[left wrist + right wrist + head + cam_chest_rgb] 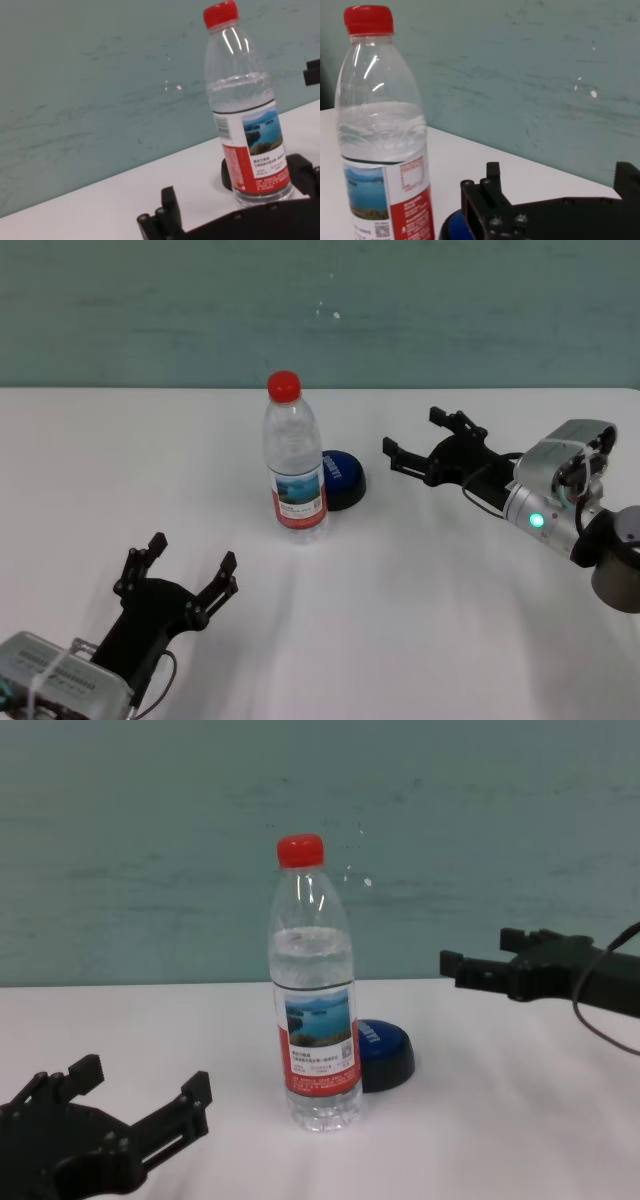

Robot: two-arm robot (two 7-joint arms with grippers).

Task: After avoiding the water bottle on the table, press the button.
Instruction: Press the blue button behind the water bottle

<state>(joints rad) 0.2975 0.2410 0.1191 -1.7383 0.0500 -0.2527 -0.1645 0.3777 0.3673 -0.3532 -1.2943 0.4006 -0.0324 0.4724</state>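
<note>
In the head view, the bottle (293, 455) stands upright near the middle of the counter (420, 600), and the button (342, 478) lies just behind it on the right side, partly hidden by it. The right gripper (413, 445) hangs to the right of the button, near it but apart, with its fingers spread open and holding nothing. The left gripper (190, 567) hangs above the counter at the near left, also open and empty, well apart from the bottle. I judge that the button is not yet pressed, so the last approach and the press are left, and the bottle is not touched. In the left wrist view, the bottle (248, 107) stands ahead of the open fingers (167, 210), and only a dark edge of the button (226, 174) shows behind it. In the right wrist view, the button (451, 229) shows as a blue edge just beyond the open fingers (485, 200), beside the bottle (382, 135). In the chest view, the right gripper (480, 960) is higher than the button (385, 1055) and to its right; the bottle (313, 990) stands in front of the button.
</note>
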